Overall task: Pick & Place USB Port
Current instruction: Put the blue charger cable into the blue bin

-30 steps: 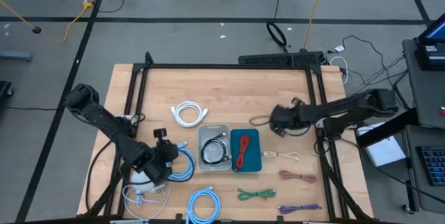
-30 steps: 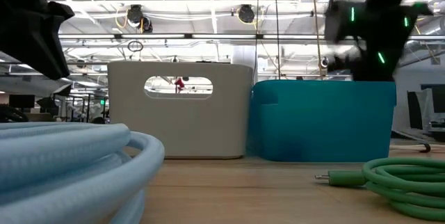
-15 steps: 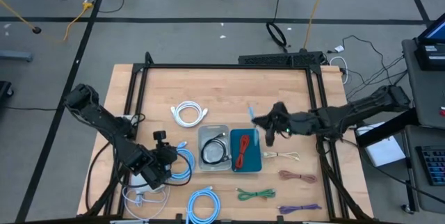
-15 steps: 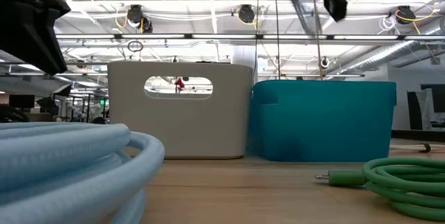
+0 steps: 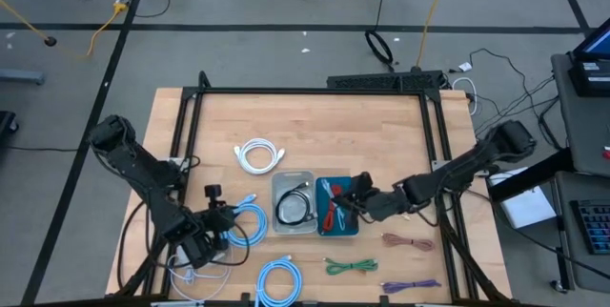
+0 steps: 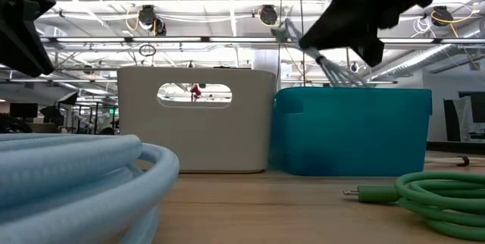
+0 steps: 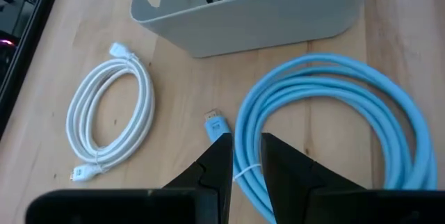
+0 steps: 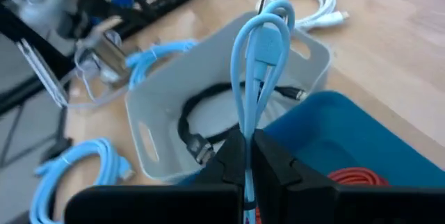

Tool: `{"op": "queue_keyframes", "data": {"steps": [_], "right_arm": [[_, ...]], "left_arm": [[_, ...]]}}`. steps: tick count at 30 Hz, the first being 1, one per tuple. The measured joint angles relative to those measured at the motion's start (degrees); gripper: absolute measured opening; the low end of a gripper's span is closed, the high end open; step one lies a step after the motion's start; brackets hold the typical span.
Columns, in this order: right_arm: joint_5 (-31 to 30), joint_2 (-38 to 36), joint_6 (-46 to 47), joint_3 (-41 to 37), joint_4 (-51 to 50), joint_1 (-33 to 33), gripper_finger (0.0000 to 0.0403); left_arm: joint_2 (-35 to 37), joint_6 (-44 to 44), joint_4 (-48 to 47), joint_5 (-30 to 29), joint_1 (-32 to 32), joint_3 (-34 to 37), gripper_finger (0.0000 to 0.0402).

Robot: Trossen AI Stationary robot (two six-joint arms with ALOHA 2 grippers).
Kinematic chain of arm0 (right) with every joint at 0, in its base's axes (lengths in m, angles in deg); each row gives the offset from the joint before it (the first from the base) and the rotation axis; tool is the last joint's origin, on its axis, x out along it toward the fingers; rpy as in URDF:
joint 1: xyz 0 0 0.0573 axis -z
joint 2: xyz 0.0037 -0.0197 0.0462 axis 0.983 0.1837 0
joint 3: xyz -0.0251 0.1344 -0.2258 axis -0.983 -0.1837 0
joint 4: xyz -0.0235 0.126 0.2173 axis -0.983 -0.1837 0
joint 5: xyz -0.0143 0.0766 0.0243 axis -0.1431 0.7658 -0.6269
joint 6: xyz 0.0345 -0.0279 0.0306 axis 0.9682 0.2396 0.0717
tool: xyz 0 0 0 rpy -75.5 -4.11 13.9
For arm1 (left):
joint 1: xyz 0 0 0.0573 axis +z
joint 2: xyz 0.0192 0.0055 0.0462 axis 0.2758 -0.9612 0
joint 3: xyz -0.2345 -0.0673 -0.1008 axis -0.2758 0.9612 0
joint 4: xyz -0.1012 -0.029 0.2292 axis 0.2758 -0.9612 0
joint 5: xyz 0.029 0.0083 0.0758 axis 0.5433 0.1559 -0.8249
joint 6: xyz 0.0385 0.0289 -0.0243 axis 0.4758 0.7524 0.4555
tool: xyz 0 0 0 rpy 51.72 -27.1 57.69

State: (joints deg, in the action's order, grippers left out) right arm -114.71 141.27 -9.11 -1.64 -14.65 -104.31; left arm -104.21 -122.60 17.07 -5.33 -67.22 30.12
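My right gripper (image 5: 355, 197) hangs over the teal bin (image 5: 338, 233), shut on a light blue cable (image 8: 261, 36). A red cable (image 5: 331, 207) lies in the teal bin. A black cable (image 5: 295, 207) lies in the grey bin (image 5: 294, 174) beside it. My left gripper (image 7: 245, 165) hovers open above a blue cable coil (image 7: 334, 113) lying flat on the table near the grey bin (image 7: 257, 12). One strand of the coil shows through the gap between its fingers. The low view shows this gripper (image 6: 15, 17) raised well above the table. My right gripper pinches the light blue cable between its two fingers (image 8: 233, 161), on a bundle of several strands. A folded loop (image 8: 264, 22) sticks out past the fingertips. The fingers come slanting down from the table's right. The cable is lifted, and its strands (image 6: 318, 54) slant down toward the teal bin's rim.
A white cable coil (image 5: 259, 154) lies beyond the grey bin. Along the near edge lie a light blue coil (image 5: 278, 278), a green cable (image 5: 351, 267) and a purple one (image 5: 412, 286). A brown cable (image 5: 408, 242) and a beige one (image 5: 386, 214) lie right of the teal bin.
My right gripper, holding the light blue cable, has travelled from the table's right side toward the left and near edge. It has also risen, and is now over the teal bin. My left gripper has shifted slightly toward the table's left, uncovering more of the blue coil.
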Motion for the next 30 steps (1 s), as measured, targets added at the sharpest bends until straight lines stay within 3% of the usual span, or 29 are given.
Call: {"op": "queue_keyframes", "data": {"steps": [12,17,30], "right_arm": [[0.29,1.13,6.14,0.02,-4.8,-0.37,0.0],[3.68,1.13,9.02,0.02,-6.6,0.38,0.0003],[4.8,-0.15,3.05,0.02,-5.13,0.86,0.0086]], "left_arm": [[0.0,-0.61,-0.09,-1.29,-0.95,0.0,0.0081],[0.0,-0.6,-0.17,-1.77,-0.95,0.0,0.0081],[0.0,-0.44,-0.2,-1.85,-0.95,0.0,0.0081]]}}
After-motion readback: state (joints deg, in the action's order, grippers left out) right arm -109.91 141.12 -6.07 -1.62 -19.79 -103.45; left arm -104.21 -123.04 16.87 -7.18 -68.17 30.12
